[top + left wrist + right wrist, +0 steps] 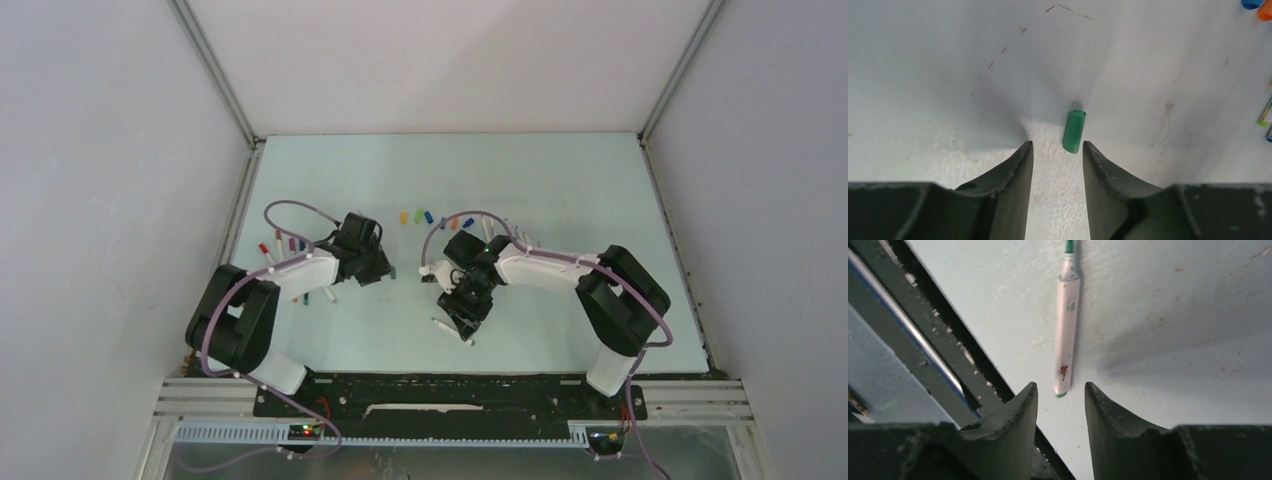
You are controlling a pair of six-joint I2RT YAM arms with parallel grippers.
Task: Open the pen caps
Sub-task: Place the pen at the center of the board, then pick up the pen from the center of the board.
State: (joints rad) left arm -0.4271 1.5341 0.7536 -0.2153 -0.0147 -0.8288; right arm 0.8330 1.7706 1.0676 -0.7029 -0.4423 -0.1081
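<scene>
On the pale table (pixel 938 70), just ahead of the left gripper (pixel 1057 146), a green cap (pixel 1074 131) is seen lying on its side, apart from any pen. That gripper's fingers are spread and nothing is held between them; the cap lies just beyond their tips. The right gripper (pixel 1060 385) is likewise spread and empty. A white pen barrel (pixel 1067 325) with a bared green tip is laid on the table before it, its blunt end just at the fingertips, near the black rail (pixel 948 350) at the table's near edge. From above, other loose caps (pixel 418 215) are seen in a row farther back, between the two arms, and more pens (pixel 280 243) beside the left arm; whether those are capped cannot be told.

The green pen is judged to be opened, and the step in hand to be the release and withdrawal. This is best done by lifting each gripper straight up with the fingers wide, so that the round cap is not nudged into a roll and the barrel is not pushed toward the rail. For a next pen, the barrel should be pinched near its middle by one gripper, the cap alone by the other, and the pull made along the pen's axis.
</scene>
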